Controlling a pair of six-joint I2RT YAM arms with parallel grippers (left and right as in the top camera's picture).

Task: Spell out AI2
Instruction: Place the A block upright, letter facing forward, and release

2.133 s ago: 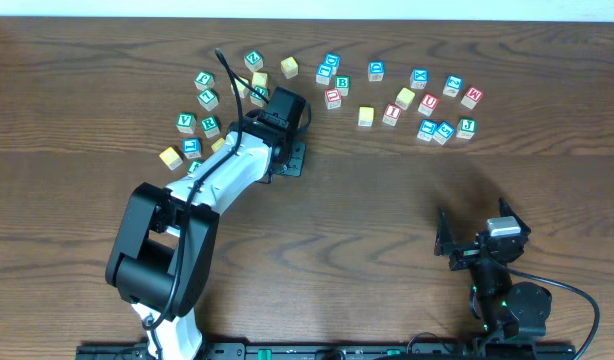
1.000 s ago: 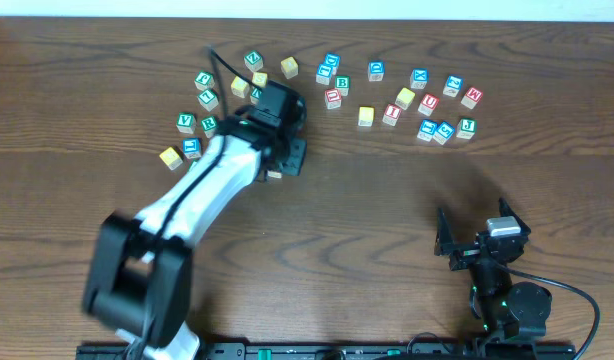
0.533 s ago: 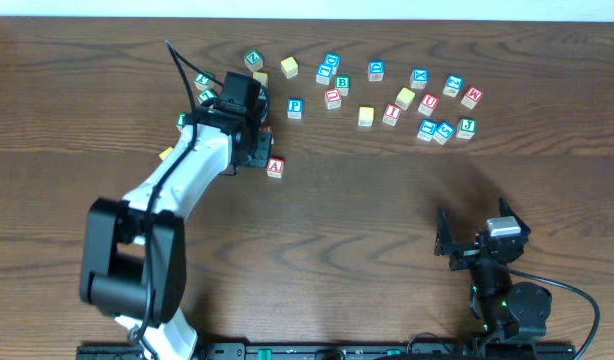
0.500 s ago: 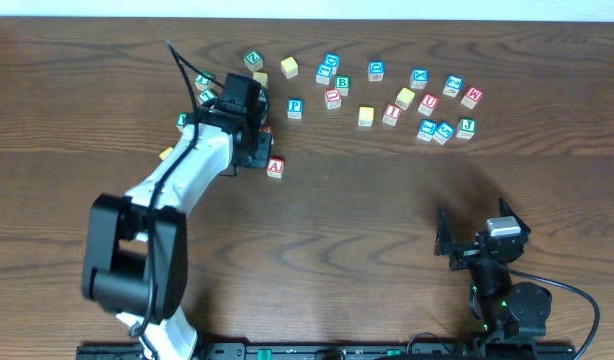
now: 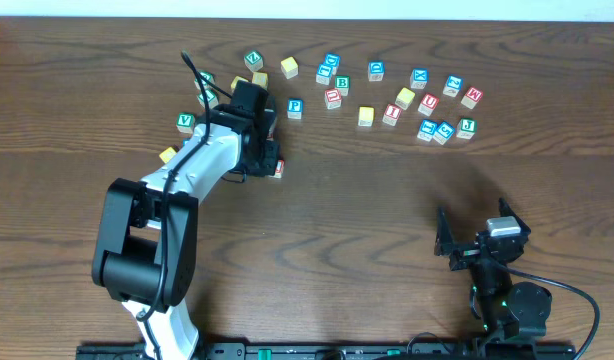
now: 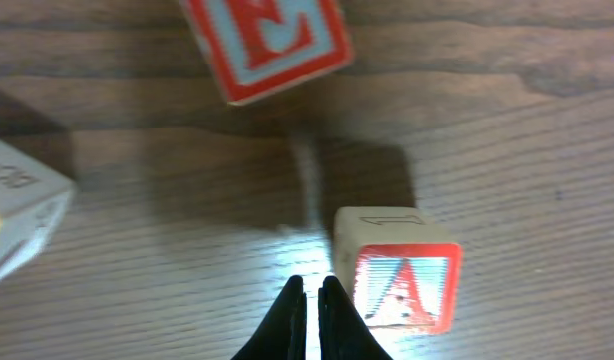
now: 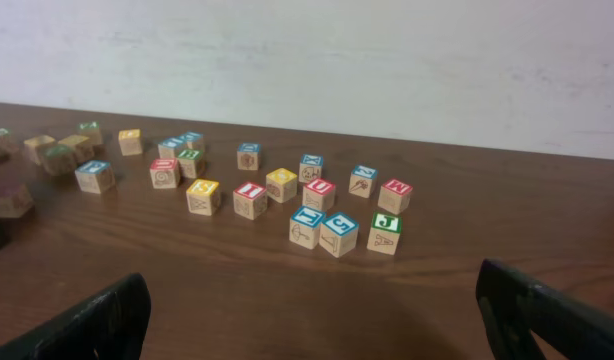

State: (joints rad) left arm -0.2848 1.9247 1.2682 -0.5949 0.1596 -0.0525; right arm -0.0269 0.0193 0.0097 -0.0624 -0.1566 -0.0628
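Observation:
The red letter A block (image 6: 397, 283) lies on the table, just right of my left gripper (image 6: 312, 292). The gripper's jaws are shut and empty, tips close to the wood beside the block. In the overhead view the A block (image 5: 278, 169) shows partly under the left gripper (image 5: 269, 160). A red I block (image 5: 390, 113) sits in the right-hand cluster and also shows in the right wrist view (image 7: 250, 198). My right gripper (image 5: 477, 246) rests open and empty near the front right, its fingers (image 7: 312, 325) wide apart. I cannot pick out a 2 block.
A red E block (image 6: 267, 40) lies just beyond the A block. A pale block (image 6: 17, 215) lies to its left. Several letter blocks are scattered along the back, with green ones (image 5: 185, 122) at the left and a mixed cluster (image 5: 432, 130) at the right.
The left arm moved left, bringing the A block on the table into view. It has since swung back beside the block with its jaws shut. The right arm has not moved.

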